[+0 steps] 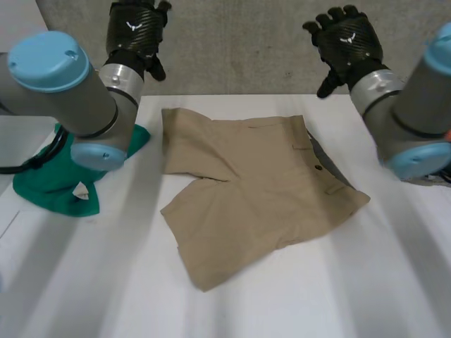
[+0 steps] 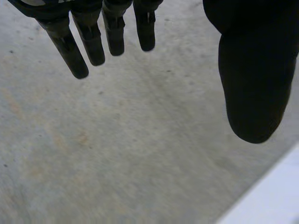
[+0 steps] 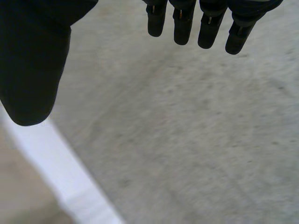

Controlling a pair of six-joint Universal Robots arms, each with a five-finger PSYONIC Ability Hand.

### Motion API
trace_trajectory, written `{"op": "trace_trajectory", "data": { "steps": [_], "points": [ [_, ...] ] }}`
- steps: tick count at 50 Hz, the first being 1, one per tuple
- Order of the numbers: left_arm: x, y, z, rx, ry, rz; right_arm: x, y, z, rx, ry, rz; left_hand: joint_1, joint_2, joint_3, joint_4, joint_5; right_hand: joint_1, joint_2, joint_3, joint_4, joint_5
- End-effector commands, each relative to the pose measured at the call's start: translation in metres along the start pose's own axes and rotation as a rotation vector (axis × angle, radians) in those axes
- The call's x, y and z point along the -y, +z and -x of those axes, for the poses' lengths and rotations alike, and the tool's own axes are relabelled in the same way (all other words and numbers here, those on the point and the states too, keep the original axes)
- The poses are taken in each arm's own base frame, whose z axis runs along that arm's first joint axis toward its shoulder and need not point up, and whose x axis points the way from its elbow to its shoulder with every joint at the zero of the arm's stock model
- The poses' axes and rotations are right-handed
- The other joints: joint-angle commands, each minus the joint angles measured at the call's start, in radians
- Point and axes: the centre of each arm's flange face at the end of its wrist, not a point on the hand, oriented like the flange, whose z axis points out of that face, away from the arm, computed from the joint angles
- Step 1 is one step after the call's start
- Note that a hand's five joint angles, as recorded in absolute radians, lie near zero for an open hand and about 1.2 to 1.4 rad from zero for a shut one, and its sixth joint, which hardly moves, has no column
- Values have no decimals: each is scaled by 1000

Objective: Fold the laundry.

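A pair of tan shorts [image 1: 254,179] lies spread on the white table [image 1: 317,296], waistband toward the right, one leg reaching the near side. My left hand [image 1: 135,29] is raised beyond the table's far edge at the left, fingers [image 2: 88,44] straight and apart from the thumb [image 2: 252,84], holding nothing. My right hand [image 1: 347,42] is raised beyond the far edge at the right, fingers [image 3: 208,30] straight, thumb [image 3: 32,70] apart, also empty. Neither hand touches the shorts.
A green cloth [image 1: 60,179] lies bunched at the table's left, partly behind my left arm [image 1: 77,98]. A grey floor [image 2: 117,149] lies beyond the table's far edge [image 3: 60,172]. Bare table surface stretches in front of the shorts.
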Motion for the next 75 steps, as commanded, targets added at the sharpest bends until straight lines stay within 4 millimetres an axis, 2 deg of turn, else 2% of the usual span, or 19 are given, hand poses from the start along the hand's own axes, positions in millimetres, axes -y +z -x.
{"op": "trace_trajectory", "data": {
  "steps": [1, 4, 8, 11, 13, 21, 28, 32, 36, 40, 44, 47, 53, 57, 62, 64, 67, 72, 75],
  "points": [
    [30, -99, -33, -154, -14, 231, -31, -48, -21, 135, -19, 228, 131, 134, 137, 135, 133, -34, -19, -21, -22, -33],
    [28, -147, -47, -235, -37, 377, -52, -66, -24, 185, -79, 315, 131, 134, 137, 135, 133, 142, 156, 155, 154, 143],
    [19, -198, -63, -310, -124, 538, -77, -89, -19, 291, -153, 403, 134, 137, 140, 138, 136, 227, 242, 241, 239, 228],
    [9, -227, -72, -344, -190, 625, -93, -103, -19, 360, -201, 443, 171, 175, 178, 175, 174, 254, 268, 267, 266, 255],
    [1, -237, -75, -352, -204, 661, -104, -108, -17, 389, -205, 455, 178, 181, 184, 182, 180, 268, 283, 282, 280, 270],
    [-42, -251, -88, -345, -201, 738, -148, -108, -1, 436, -165, 455, 175, 178, 181, 179, 178, 321, 336, 335, 333, 323],
    [-59, -243, -90, -297, -191, 731, -164, -103, 5, 437, -173, 417, 219, 222, 225, 223, 221, 480, 494, 493, 491, 481],
    [-69, -239, -95, -296, -191, 728, -169, -101, 9, 443, -175, 405, 389, 392, 395, 393, 391, 568, 582, 581, 579, 569],
    [-73, -237, -99, -298, -189, 727, -174, -97, 10, 435, -187, 394, 697, 700, 703, 701, 700, 1121, 1136, 1135, 1133, 1123],
    [-78, -236, -102, -302, -185, 737, -173, -96, 9, 430, -191, 392, 1104, 1108, 1110, 1108, 1107, 1172, 1186, 1185, 1183, 1173],
    [-68, -232, -100, -295, -186, 712, -173, -100, 8, 426, -181, 409, 1117, 1120, 1123, 1121, 1120, 1172, 1186, 1185, 1183, 1173],
    [-47, -225, -92, -283, -203, 657, -160, -102, 0, 391, -168, 419, 1117, 1120, 1123, 1121, 1120, 1172, 1186, 1185, 1183, 1173],
    [-12, -230, -77, -294, -202, 631, -122, -120, -15, 366, -153, 455, 1117, 1120, 1123, 1121, 1120, 1172, 1186, 1185, 1183, 1173],
    [10, -249, -62, -333, -142, 692, -89, -143, -32, 363, -146, 540, 1117, 1120, 1123, 1121, 1120, 1172, 1186, 1185, 1183, 1173],
    [41, -291, -50, -449, -63, 786, -55, -182, -52, 390, -154, 691, 1117, 1120, 1123, 1121, 1120, 1172, 1186, 1185, 1183, 1173],
    [52, -302, -50, -497, -58, 789, -42, -198, -53, 430, -163, 738, 1117, 1120, 1123, 1121, 1120, 1172, 1186, 1185, 1183, 1173],
    [66, -316, -48, -557, -59, 783, -31, -207, -50, 481, -170, 750, 1117, 1120, 1123, 1121, 1120, 1172, 1186, 1185, 1183, 1173],
    [64, -302, -53, -550, -53, 731, -31, -205, -46, 466, -158, 725, 1117, 1120, 1123, 1121, 1120, 1172, 1186, 1185, 1183, 1173],
    [44, -274, -62, -515, -13, 689, -44, -190, -41, 433, -126, 686, 1117, 1120, 1123, 1121, 1120, 1172, 1186, 1185, 1183, 1173]
  ]
}}
